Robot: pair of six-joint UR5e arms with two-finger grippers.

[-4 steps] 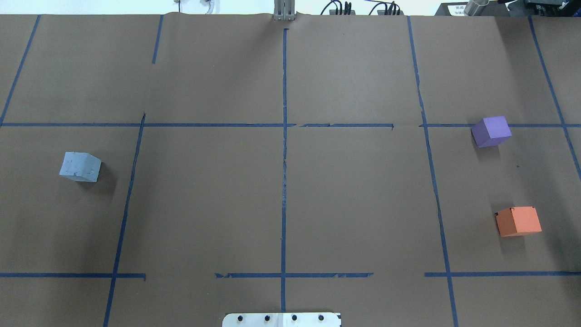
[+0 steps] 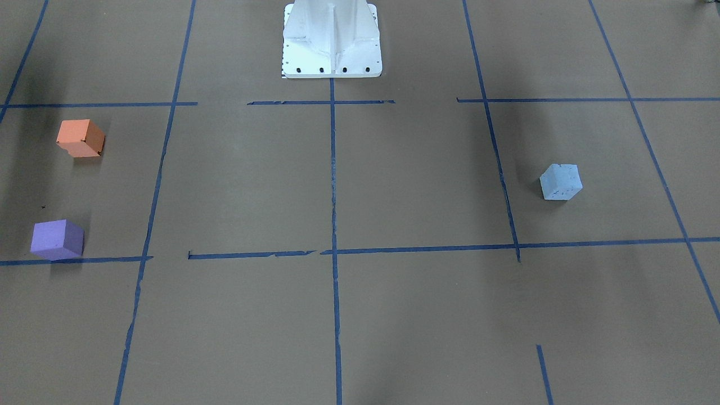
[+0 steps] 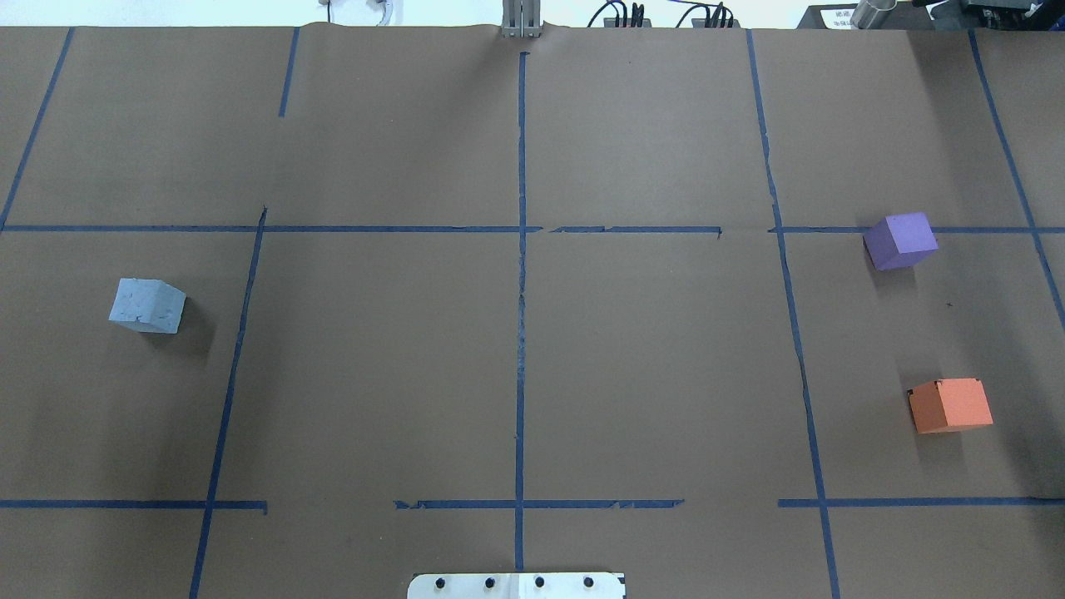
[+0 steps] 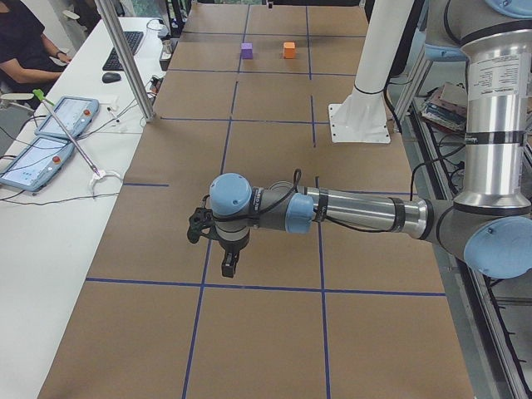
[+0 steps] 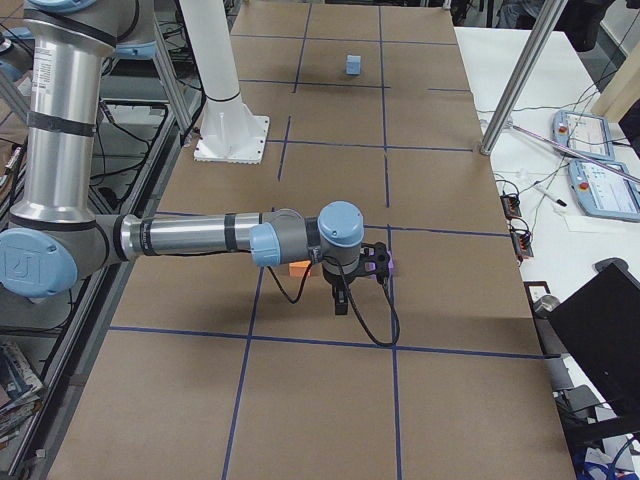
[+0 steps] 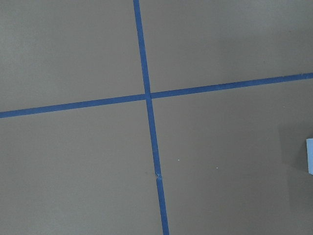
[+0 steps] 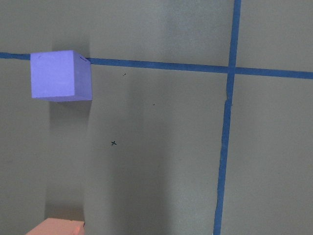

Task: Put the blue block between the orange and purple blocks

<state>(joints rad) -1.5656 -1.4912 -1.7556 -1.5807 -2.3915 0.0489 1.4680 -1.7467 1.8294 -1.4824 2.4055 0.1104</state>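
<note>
Overhead exterior: blue block [image 3: 147, 305] sits on the desk [image 3: 374, 374], likely light foam; pinch opposite flat sides. Whether the jaws are clenched, I cannot tell.

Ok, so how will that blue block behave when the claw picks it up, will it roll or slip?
The blue block is a flat-faced cube resting on one face, so it probably won't roll. Its matte, pitted surface suggests foam: likely light, slightly squashy and not slippery.
</note>
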